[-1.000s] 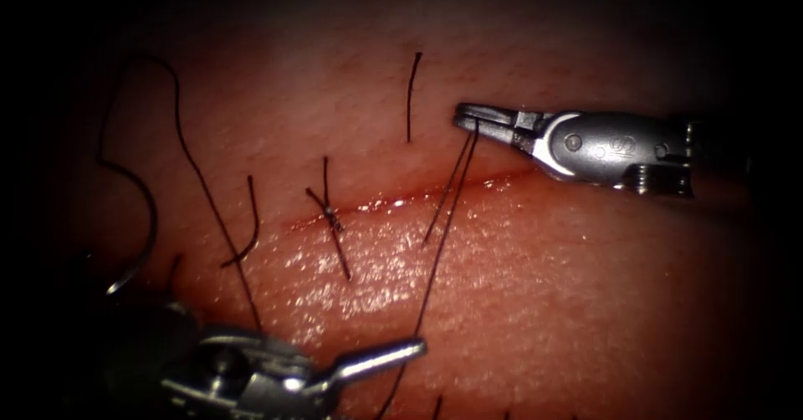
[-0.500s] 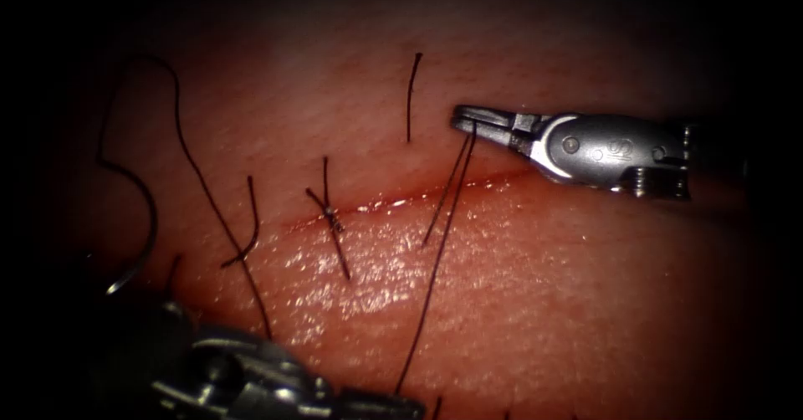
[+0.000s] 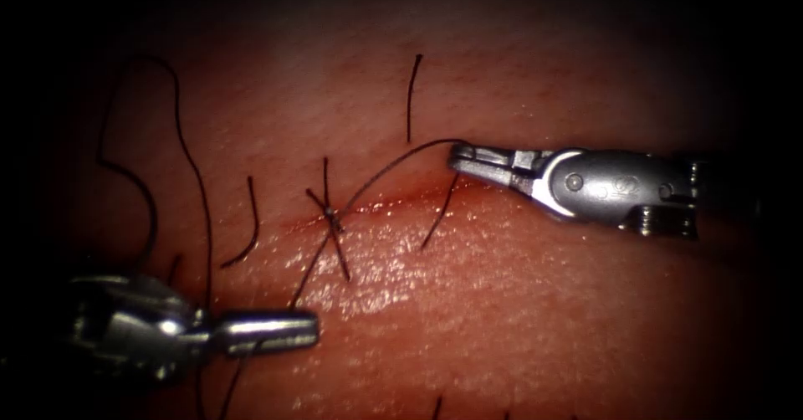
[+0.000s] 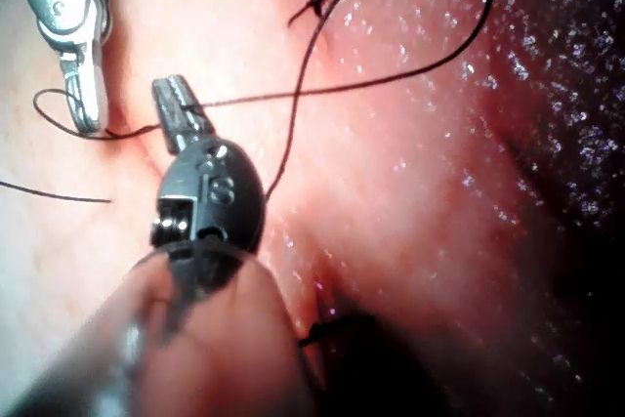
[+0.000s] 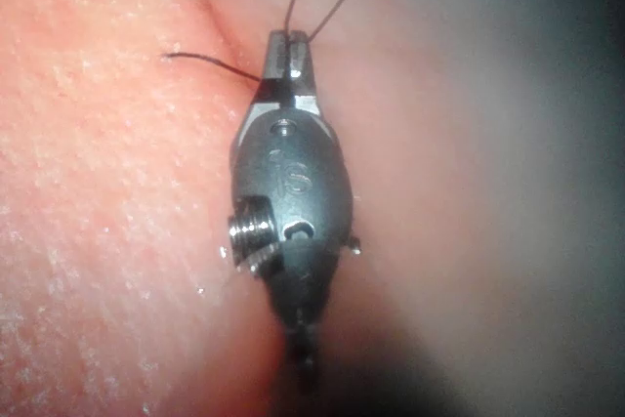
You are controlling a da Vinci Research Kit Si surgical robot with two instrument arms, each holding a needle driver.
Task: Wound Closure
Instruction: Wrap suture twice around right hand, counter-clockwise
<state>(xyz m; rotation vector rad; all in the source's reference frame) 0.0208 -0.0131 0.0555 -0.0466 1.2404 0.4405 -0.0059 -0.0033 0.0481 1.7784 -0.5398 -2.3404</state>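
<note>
Nearest, the left tool [image 3: 293,332] has its jaws closed on the thread [image 3: 385,167], which rises from its tips past the tied stitch [image 3: 332,213] on the cut [image 3: 401,198] to the right tool [image 3: 462,156], jaws clamped on it, above the tissue [image 3: 502,303]; the needle's place I cannot tell

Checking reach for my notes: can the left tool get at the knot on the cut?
Probably yes: the left tool, shut on the thread, sits close below the knot with only tissue and that thread between. The right tool holds it too.
</note>
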